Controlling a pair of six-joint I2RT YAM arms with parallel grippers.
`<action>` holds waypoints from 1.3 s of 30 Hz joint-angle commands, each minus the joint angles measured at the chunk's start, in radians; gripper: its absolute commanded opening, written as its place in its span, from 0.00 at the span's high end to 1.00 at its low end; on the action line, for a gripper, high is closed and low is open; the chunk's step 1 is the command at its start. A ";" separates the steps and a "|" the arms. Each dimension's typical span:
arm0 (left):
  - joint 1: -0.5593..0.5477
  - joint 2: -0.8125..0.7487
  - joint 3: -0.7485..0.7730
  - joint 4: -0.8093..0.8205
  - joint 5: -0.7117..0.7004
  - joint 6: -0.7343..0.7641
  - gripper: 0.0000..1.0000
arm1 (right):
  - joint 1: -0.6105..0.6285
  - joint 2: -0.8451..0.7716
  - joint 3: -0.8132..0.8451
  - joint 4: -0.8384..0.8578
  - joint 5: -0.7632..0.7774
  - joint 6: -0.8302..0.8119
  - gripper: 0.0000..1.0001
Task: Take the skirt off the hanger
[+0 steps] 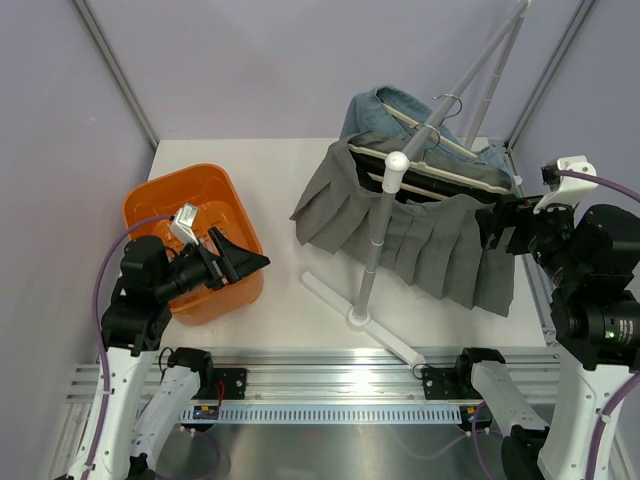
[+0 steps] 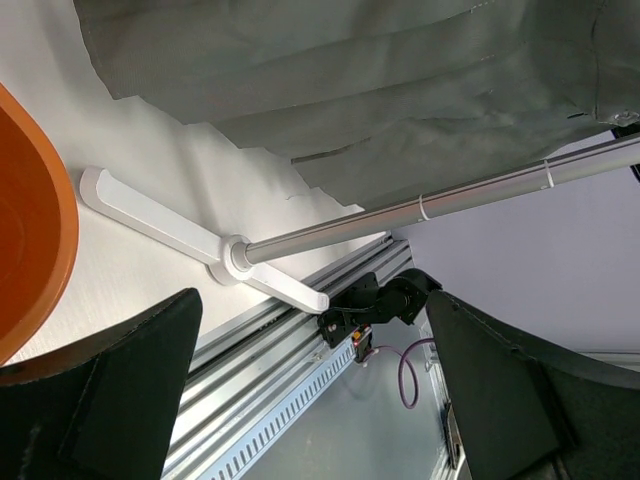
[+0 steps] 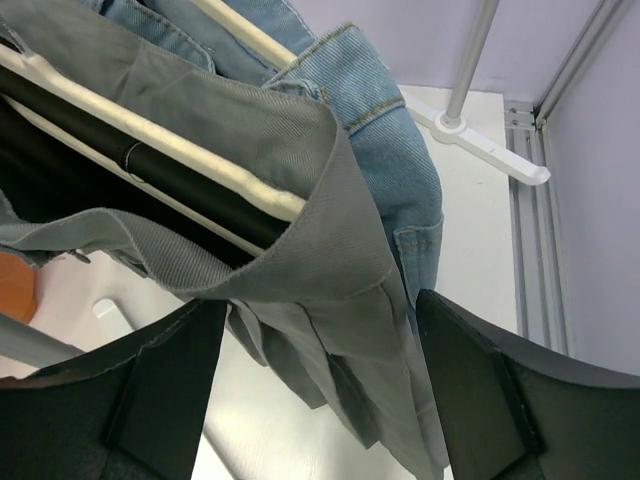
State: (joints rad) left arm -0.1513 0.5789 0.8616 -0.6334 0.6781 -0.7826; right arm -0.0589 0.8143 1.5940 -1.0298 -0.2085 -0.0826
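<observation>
Closest in, the left tool (image 1: 240, 262) hangs low over the near right corner of the round-cornered orange plastic tub (image 1: 160, 195), its black fingers (image 2: 110, 400) spread as wide as they go and gripping nothing. It looks across the white bench (image 1: 270, 170) at the foot of the white-and-grey tubular clothes rack (image 1: 366, 300). That bar-shaped foot sits flat on the bench near the front edge, just right of the tub. Up from it runs the pole, and there's the grey pleated skirt (image 1: 440, 245), on its cream hanger with a black bar (image 1: 445, 178), waistband stretched across the bar and pleats fanning down both sides of the pole. The left hem hangs clear of the bench. Over on the right, the right tool (image 1: 493, 228) is level with the skirt's right end, fingers (image 3: 150, 400) parted wide, and from the wrist view the corner of the grey waistband sits in the gap between them. They are spread, not pinching, and whether either finger touches cloth I cannot tell. Behind the skirt, a blue denim garment (image 1: 385, 108) hangs on the same rack, nearest the lilac back wall (image 1: 300, 60).
</observation>
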 commanded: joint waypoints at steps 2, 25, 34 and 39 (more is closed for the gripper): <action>-0.002 0.009 -0.006 0.046 0.031 0.023 0.01 | -0.001 0.019 -0.037 0.103 -0.078 -0.054 0.16; -0.004 -0.001 -0.029 0.035 0.037 0.029 0.01 | -0.001 -0.029 -0.166 0.185 -0.465 -0.077 0.53; -0.004 0.004 -0.033 0.044 0.037 0.022 0.01 | -0.001 0.022 -0.164 0.203 -0.549 -0.100 0.56; -0.002 0.009 -0.035 0.044 0.040 0.022 0.01 | -0.001 0.046 -0.160 0.214 -0.563 -0.115 0.78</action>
State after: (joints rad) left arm -0.1513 0.5793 0.8246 -0.6334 0.6819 -0.7635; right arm -0.0589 0.8433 1.4242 -0.8646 -0.7307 -0.1707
